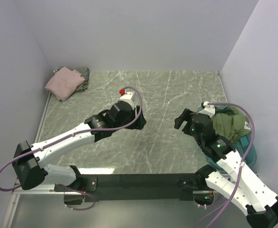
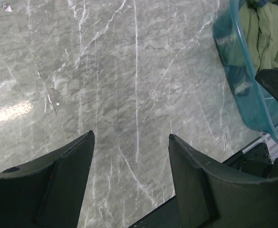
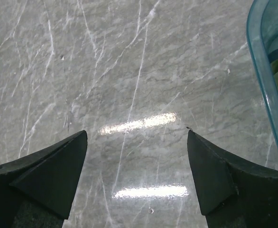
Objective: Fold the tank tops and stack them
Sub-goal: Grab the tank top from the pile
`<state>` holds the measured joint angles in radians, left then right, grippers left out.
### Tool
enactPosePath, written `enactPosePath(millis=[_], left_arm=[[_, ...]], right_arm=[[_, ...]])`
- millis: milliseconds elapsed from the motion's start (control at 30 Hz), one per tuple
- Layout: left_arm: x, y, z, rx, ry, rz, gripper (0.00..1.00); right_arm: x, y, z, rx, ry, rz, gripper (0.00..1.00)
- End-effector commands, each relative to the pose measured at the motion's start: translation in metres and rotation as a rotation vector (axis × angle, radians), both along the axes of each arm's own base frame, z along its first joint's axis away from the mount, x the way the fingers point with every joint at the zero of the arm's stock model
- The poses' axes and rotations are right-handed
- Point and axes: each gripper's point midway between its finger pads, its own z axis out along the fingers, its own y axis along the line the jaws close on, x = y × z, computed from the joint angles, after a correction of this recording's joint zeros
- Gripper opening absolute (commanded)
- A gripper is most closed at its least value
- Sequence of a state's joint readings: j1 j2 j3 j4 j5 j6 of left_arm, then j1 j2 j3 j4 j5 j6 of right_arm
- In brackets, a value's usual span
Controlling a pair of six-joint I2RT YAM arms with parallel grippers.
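Only the top view shows the pale pink tank top [image 1: 63, 83] lying folded over the striped tank top [image 1: 83, 73] in the table's [image 1: 177, 90] far left corner. The left end effector [image 2: 132, 137] hangs over mid-table. Its wrist view shows the jaws spread wide, holding nothing, with bare marble between them. The right end effector [image 3: 136, 135] is likewise wide and empty, just beside the teal tub [image 1: 249, 151], where the olive-green tank top [image 1: 228, 124] sits bunched.

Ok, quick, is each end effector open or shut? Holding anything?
Left end effector: open, holding nothing.
Right end effector: open, holding nothing.
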<state>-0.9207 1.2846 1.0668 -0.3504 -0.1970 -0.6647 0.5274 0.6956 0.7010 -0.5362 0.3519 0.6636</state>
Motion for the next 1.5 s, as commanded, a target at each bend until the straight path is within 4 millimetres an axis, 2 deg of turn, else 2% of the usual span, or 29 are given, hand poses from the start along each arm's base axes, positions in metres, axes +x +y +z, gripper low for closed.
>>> enactPosePath(millis=[0, 133, 167, 200, 233, 300, 333, 367, 400, 433, 500, 533, 567, 600, 633, 667, 767, 833, 967, 1133, 1167, 1233, 1267, 1333, 1367, 1467], left_arm=[[0.003, -0.013, 0.023, -0.054, -0.049, -0.04, 0.7], [0.003, -0.012, 0.027, -0.056, -0.052, -0.037, 0.7], [0.004, -0.01, 0.028, -0.056, -0.052, -0.03, 0.7], [0.004, -0.009, 0.028, -0.055, -0.048, -0.023, 0.7], [0.004, -0.007, 0.028, -0.053, -0.043, -0.021, 0.69], [0.002, -0.002, 0.031, -0.058, -0.041, -0.016, 0.7], [0.001, -0.001, 0.032, -0.063, -0.038, -0.019, 0.69], [-0.002, 0.002, 0.03, -0.059, -0.034, -0.022, 0.69], [-0.004, 0.006, 0.035, -0.073, -0.044, -0.019, 0.7], [-0.004, 0.009, 0.036, -0.075, -0.046, -0.014, 0.7], [-0.006, 0.019, 0.036, -0.077, -0.051, -0.003, 0.7], [-0.006, 0.022, 0.032, -0.073, -0.047, 0.002, 0.7], [-0.007, 0.024, 0.032, -0.076, -0.043, -0.002, 0.7], [-0.006, 0.029, 0.033, -0.077, -0.041, 0.003, 0.7], [-0.008, 0.03, 0.033, -0.079, -0.039, 0.0, 0.7], [-0.009, 0.032, 0.034, -0.082, -0.042, 0.0, 0.7], [-0.011, 0.037, 0.035, -0.089, -0.045, -0.003, 0.71], [-0.011, 0.039, 0.033, -0.088, -0.041, -0.003, 0.71], [-0.012, 0.035, 0.029, -0.099, -0.024, -0.03, 0.71], [-0.013, 0.025, 0.025, -0.098, 0.011, -0.075, 0.7], [-0.012, 0.024, 0.022, -0.091, 0.019, -0.074, 0.7], [-0.014, 0.023, 0.02, -0.089, 0.028, -0.087, 0.7], [-0.013, 0.023, 0.019, -0.086, 0.031, -0.085, 0.7], [-0.012, 0.024, 0.019, -0.084, 0.03, -0.08, 0.7], [-0.012, 0.024, 0.02, -0.084, 0.03, -0.08, 0.7], [-0.009, 0.025, 0.022, -0.081, 0.029, -0.074, 0.7]], right_arm=[[0.004, -0.005, 0.023, 0.021, -0.06, -0.04, 0.92], [0.007, -0.006, 0.031, -0.015, -0.046, -0.031, 0.94], [0.01, -0.006, 0.039, -0.025, -0.055, -0.031, 0.94], [0.015, -0.006, 0.037, -0.049, -0.036, -0.034, 0.94], [0.021, -0.006, 0.047, -0.065, -0.045, -0.033, 0.94], [0.037, -0.022, 0.04, -0.118, 0.02, -0.094, 0.94], [0.047, -0.029, 0.052, -0.125, 0.015, -0.117, 0.94], [0.055, -0.035, 0.051, -0.123, 0.035, -0.125, 0.94], [0.071, -0.06, 0.044, -0.131, 0.076, -0.206, 0.94], [0.081, -0.072, 0.057, -0.141, 0.062, -0.244, 0.93], [0.098, -0.115, 0.049, -0.202, 0.111, -0.41, 0.93], [0.107, -0.127, 0.054, -0.193, 0.109, -0.464, 0.93], [0.112, -0.136, 0.049, -0.194, 0.126, -0.494, 0.93], [0.121, -0.151, 0.035, -0.187, 0.165, -0.539, 0.93], [0.125, -0.151, 0.028, -0.174, 0.177, -0.55, 0.92], [0.13, -0.165, 0.015, -0.174, 0.203, -0.595, 0.92], [0.123, -0.195, -0.017, -0.176, 0.263, -0.711, 0.92], [0.109, -0.218, -0.034, -0.202, 0.3, -0.804, 0.92], [0.09, -0.243, -0.06, -0.234, 0.356, -0.901, 0.92], [0.081, -0.257, -0.091, -0.226, 0.425, -0.946, 0.93], [0.084, -0.259, -0.104, -0.216, 0.451, -0.935, 0.93], [0.085, -0.268, -0.116, -0.199, 0.486, -0.942, 0.93], [0.086, -0.268, -0.129, -0.187, 0.519, -0.934, 0.92], [0.089, -0.272, -0.134, -0.174, 0.532, -0.936, 0.9], [0.093, -0.273, -0.138, -0.167, 0.531, -0.932, 0.89], [0.097, -0.271, -0.143, -0.154, 0.54, -0.919, 0.76]])
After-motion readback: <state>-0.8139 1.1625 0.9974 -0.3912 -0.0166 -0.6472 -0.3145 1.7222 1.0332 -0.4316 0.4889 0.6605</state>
